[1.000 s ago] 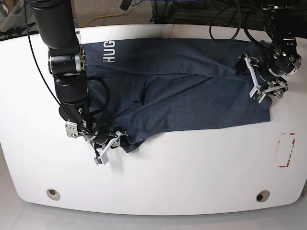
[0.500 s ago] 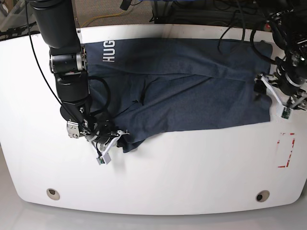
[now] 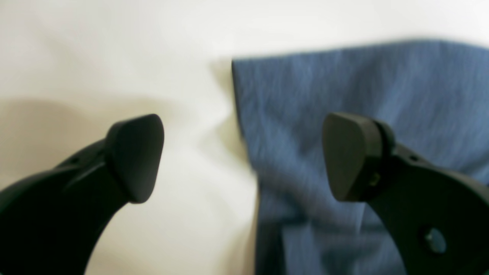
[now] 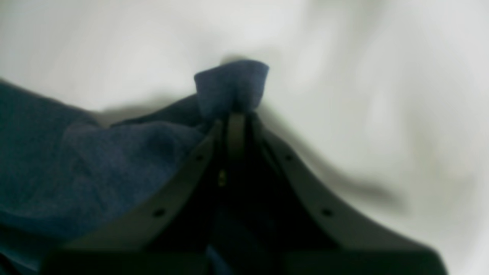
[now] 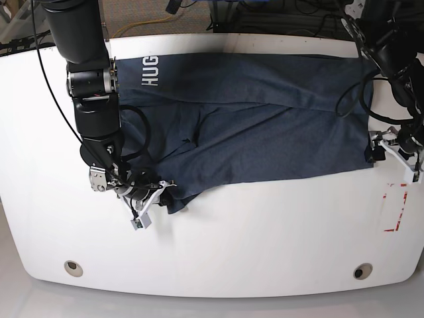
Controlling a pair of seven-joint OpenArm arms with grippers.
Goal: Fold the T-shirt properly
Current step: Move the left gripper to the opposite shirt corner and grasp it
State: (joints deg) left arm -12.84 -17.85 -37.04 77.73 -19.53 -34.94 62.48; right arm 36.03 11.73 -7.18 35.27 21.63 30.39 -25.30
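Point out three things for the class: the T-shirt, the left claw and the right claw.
T-shirt (image 5: 265,132): base view, middle of the spread cloth.
Left claw (image 3: 242,156): left wrist view, open gap between its fingertips.
Right claw (image 4: 235,114): right wrist view, closed tips pinching the cloth.

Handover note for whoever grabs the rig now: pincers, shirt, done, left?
Right pincer: shut on a corner of the T-shirt at its near edge.
Left pincer: open, empty, straddling the shirt's edge at the other near corner, one pad over cloth, one over the table.
Shirt: spread across the table, wrinkled, lettering up.
Done: no clean fold visible.
Left: grasp the left corner, then fold.
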